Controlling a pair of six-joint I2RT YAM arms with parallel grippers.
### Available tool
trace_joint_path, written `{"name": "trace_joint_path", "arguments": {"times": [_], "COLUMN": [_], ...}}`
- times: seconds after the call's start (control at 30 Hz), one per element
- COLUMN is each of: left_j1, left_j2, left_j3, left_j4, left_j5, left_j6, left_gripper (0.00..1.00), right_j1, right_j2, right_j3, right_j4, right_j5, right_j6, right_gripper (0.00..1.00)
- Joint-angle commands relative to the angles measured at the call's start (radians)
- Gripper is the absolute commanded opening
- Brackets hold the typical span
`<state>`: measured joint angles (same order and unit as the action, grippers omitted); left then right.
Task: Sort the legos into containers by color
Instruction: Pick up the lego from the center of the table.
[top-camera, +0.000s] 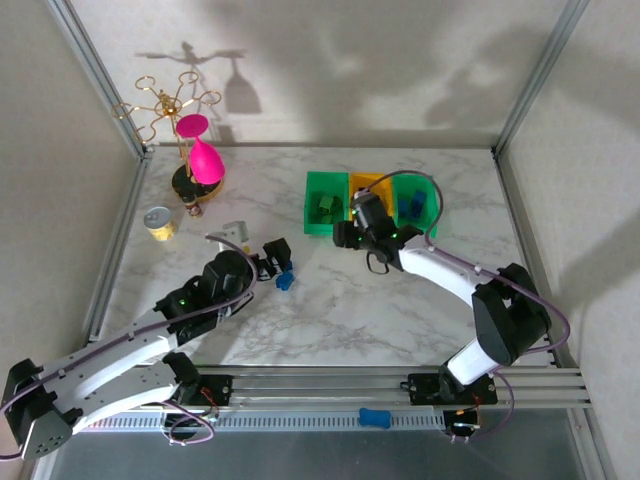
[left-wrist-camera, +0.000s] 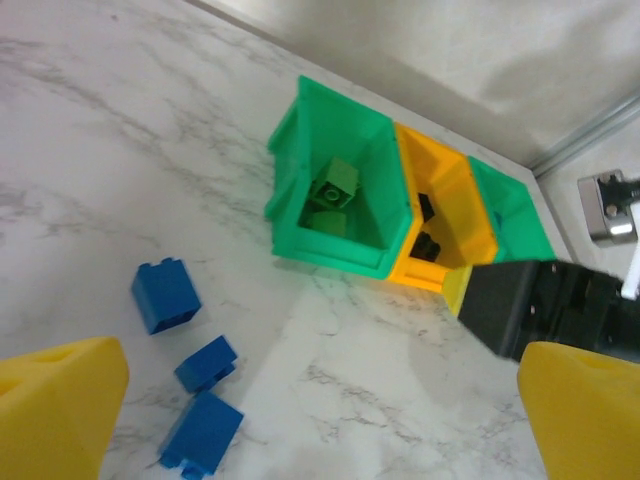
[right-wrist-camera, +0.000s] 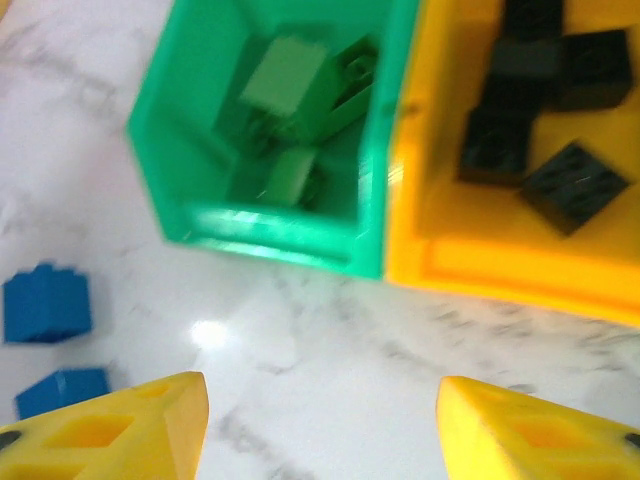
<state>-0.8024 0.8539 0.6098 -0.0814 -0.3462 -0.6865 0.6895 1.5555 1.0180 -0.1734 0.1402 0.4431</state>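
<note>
Hovering over the marble desk (left-wrist-camera: 100, 150), the left tool (left-wrist-camera: 320, 400) has its yellow fingers (left-wrist-camera: 60, 410) spread wide, with nothing between them. Three blue legos (left-wrist-camera: 165, 293) lie loose on the desk just ahead of its left finger, near one another, the nearer two touching. Farther ahead of this tool stand the containers in a row, touching side to side. The green container (left-wrist-camera: 300, 150) holds green legos (left-wrist-camera: 338, 185), the yellow container (left-wrist-camera: 455, 200) holds black legos (left-wrist-camera: 427, 243), and beyond it comes a second green container (left-wrist-camera: 515, 210).

The right tool (right-wrist-camera: 320, 410) is also apart and empty. It hangs just short of the near walls of the green container and the yellow container, about where the two meet. Two of the blue legos sit on the desk off to its left.
</note>
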Motion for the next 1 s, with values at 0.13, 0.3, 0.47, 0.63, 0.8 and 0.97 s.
{"name": "trace_joint_path", "arguments": {"times": [0.13,0.3,0.47,0.63,0.8,0.97], "left_j1": [0.005,0.009,0.011,0.012,0.012,0.012], "left_j2": [-0.127,-0.197,-0.234,-0.234,-0.228,-0.225], "left_j3": [-0.059,-0.079,-0.082,-0.080,-0.082,-0.086], "left_j4": [-0.131,-0.177,-0.214,-0.217,-0.218,-0.213], "left_j5": [-0.109,-0.147,-0.166,-0.165,-0.171,-0.168], "left_j6": [-0.092,-0.124,-0.133,-0.130,-0.129,-0.127], "left_gripper": [1.00,1.00,1.00,0.99,1.00,1.00], "right_j1": [0.162,0.244,0.302,0.336,0.361,0.365], "right_j2": [0.067,0.144,0.228,0.307,0.378,0.409], "right_j3": [-0.012,0.042,0.095,0.153,0.218,0.223], "right_j4": [0.092,0.103,0.100,0.089,0.050,0.054], "right_j5": [-0.029,-0.041,-0.034,-0.017,0.039,0.051], "right_j6": [0.052,0.073,0.135,0.190,0.239,0.256], "right_gripper": [0.64,0.66,0.70,0.73,0.77,0.77]}}
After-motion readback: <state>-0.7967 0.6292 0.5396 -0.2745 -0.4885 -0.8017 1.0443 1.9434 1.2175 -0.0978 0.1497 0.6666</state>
